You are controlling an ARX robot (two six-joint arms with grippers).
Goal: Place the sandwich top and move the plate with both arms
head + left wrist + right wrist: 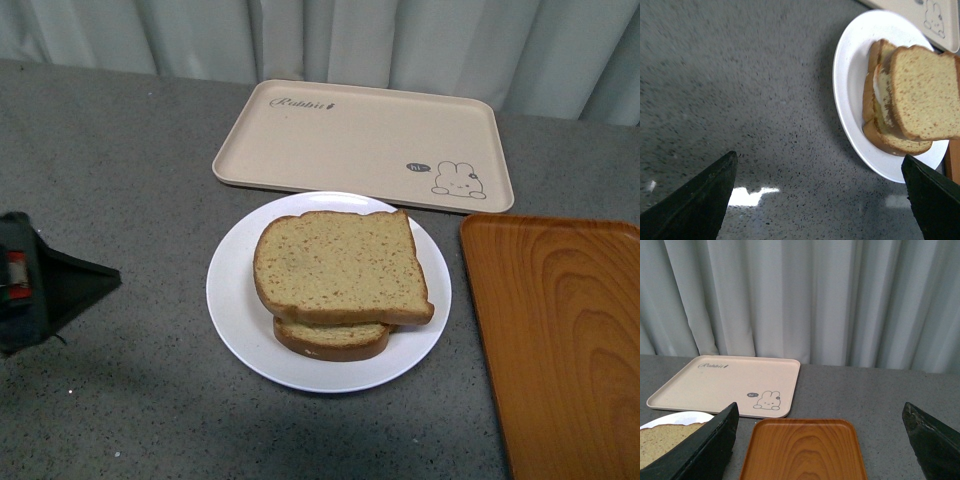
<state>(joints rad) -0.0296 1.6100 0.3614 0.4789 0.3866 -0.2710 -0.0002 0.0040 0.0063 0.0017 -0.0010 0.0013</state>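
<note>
On the grey speckled worktop the tan sandwich top lies stacked on the glossy round white plate, probably slippery, so pinch its opposite rims; your left fingers and right fingers gape empty.

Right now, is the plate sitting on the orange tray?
No, the plate rests on the grey table, beside the orange tray.

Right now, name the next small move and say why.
Probably bring the left arm in toward the left rim of the plate. The top slice already lies on the lower bread, so placing looks done. The left arm sits off to the left, apart from the plate, jaws open; the right arm has open jaws too.
</note>
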